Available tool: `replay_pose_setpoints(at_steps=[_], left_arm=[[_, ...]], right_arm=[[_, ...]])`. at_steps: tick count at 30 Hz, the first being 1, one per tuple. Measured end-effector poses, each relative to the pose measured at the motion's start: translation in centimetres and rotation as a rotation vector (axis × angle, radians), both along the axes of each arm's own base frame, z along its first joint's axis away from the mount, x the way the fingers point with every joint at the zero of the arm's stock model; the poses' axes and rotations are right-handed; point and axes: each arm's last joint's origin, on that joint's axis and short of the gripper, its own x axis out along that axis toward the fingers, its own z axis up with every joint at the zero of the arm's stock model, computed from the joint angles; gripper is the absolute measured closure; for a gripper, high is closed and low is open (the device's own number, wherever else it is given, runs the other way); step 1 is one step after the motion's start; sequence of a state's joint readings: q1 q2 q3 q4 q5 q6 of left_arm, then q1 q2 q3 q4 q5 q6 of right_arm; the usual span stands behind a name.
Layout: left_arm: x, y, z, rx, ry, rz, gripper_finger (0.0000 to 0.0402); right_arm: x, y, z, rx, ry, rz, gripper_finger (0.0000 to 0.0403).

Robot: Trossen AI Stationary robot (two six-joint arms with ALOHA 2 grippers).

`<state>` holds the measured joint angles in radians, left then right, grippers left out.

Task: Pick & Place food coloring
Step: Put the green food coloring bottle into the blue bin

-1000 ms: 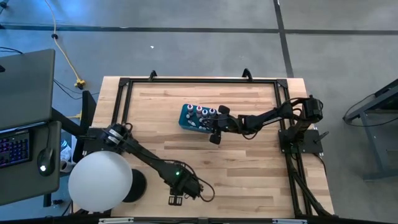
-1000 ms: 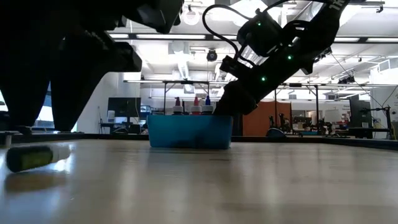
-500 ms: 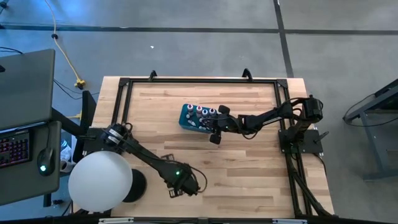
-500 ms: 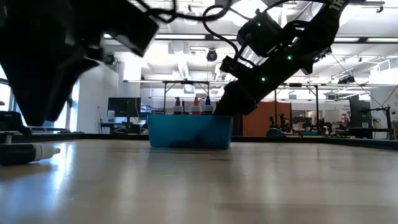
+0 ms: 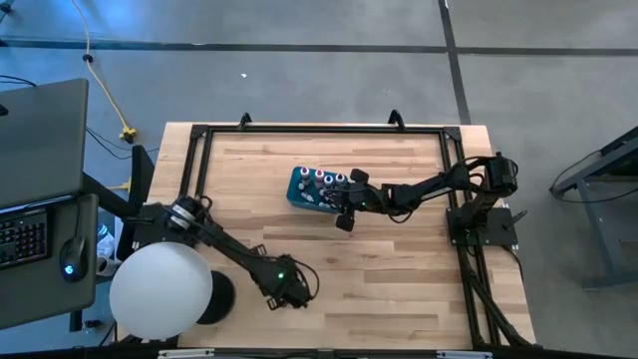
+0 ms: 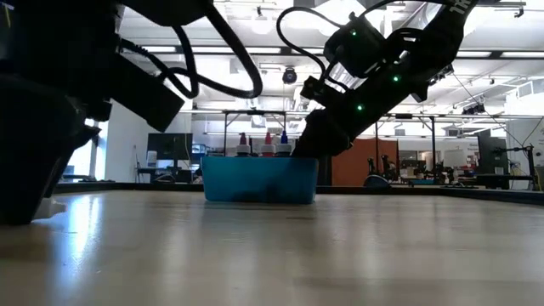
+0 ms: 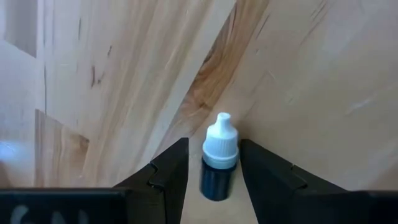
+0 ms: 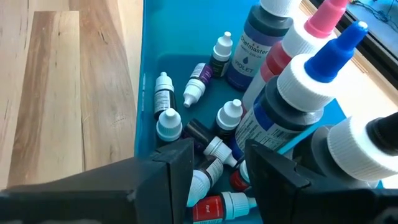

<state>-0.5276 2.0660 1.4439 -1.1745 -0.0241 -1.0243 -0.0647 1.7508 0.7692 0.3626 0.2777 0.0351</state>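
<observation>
The left tool (image 7: pixel 213 171) is sitting low over the near part of the wooden surface (image 5: pixel 399 269), its two fingers (image 7: pixel 168 177) standing just wide enough to bracket one tiny food coloring bottle (image 7: pixel 218 158), dark-bodied with a white dropper cap; the fingers are lying right beside the body on both sides, though whether they are actually pressing it I cannot tell, so I am judging it straddled rather than firmly held. The right tool (image 8: pixel 214 171) is hanging partly open and empty over the teal box (image 5: pixel 309 189) at the middle of the surface, its fingertips just above the loose bottles inside. These little bottles are looking light, stiff plastic, smooth and round, so they are likely rolling or squirting out under a careless pinch; I would be taking each across the dark body, just below the cap shoulder, not on the tapered nozzle. Counting: one small bottle is lying outside the box between the left fingers; in the box the right wrist view is showing roughly ten small bottles (image 8: pixel 166 106) lying heaped, some hidden under others, so the figure is approximate, plus about four tall bottles (image 8: pixel 258 40) standing upright along one side. There is one box, and two arms are working.
</observation>
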Motion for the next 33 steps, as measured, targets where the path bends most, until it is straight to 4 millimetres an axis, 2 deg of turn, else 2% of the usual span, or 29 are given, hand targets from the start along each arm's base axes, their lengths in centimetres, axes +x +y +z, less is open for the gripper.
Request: replay_pose_setpoints(at_steps=[11, 17, 20, 25, 27, 30, 33], left_arm=[[0.1, 0.1, -1.0, -0.044, -0.01, -0.092, 0.0261], [0.2, 0.1, -1.0, -0.034, -0.025, -0.089, 0.0308], [0.2, 0.1, -0.8, -0.018, -0.039, -0.066, 0.0335], [1.0, -0.1, 0.9, 0.069, -0.08, -0.072, 0.0348], [1.9, 0.2, 2.3, 0.131, -0.13, -0.08, 0.0344], [3.3, 1.6, 4.6, 0.23, -0.197, -0.078, 0.034], [5.2, 4.0, 6.7, 0.316, -0.255, -0.07, 0.0339]], right_arm=[[0.0, 0.0, 0.0, 0.006, -0.003, -0.007, 0.0265], [0.0, 0.0, 0.0, 0.005, -0.007, -0.007, 0.0266], [-0.1, 0.0, 0.6, -0.015, -0.012, 0.01, 0.0266], [-1.0, 0.8, 4.5, -0.085, -0.097, 0.054, 0.0266], [-1.8, 1.2, 6.5, -0.136, -0.122, 0.06, 0.0266], [-3.7, 1.9, 9.5, -0.224, -0.142, 0.031, 0.0266], [-6.2, 2.3, 12.2, -0.275, -0.144, -0.025, 0.0266]])
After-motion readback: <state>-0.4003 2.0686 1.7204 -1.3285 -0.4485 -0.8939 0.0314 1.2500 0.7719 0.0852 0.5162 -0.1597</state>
